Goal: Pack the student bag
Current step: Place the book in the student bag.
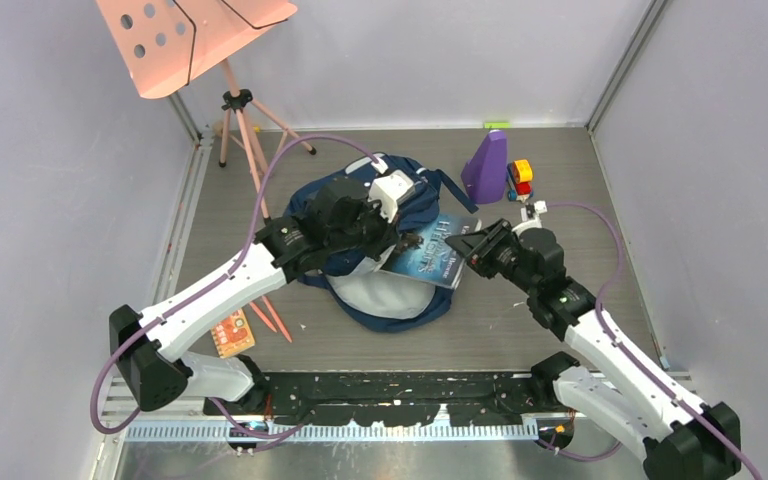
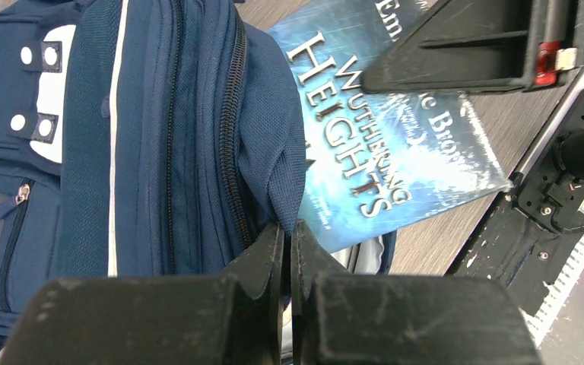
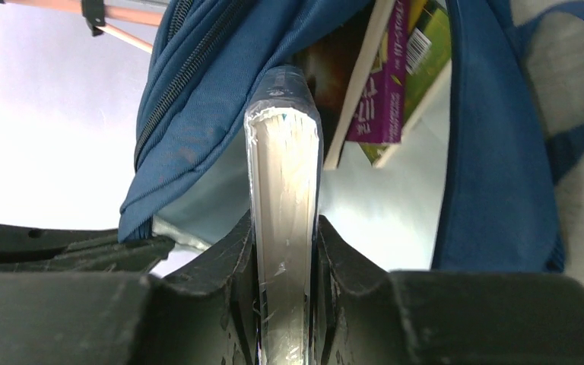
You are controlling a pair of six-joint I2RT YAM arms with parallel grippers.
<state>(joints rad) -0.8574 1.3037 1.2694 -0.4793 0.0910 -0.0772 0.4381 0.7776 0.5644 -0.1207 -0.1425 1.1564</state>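
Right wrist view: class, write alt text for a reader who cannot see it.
The right gripper clamps a book, page edge toward the camera, its far end inside the open student bag. A purple book and a green book sit deeper inside.

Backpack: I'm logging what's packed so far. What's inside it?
Through the backpack's mouth, a purple book and a green one stand against the pale lining. The right gripper holds a third book, its far end in the mouth. Anything deeper is covered by fabric.
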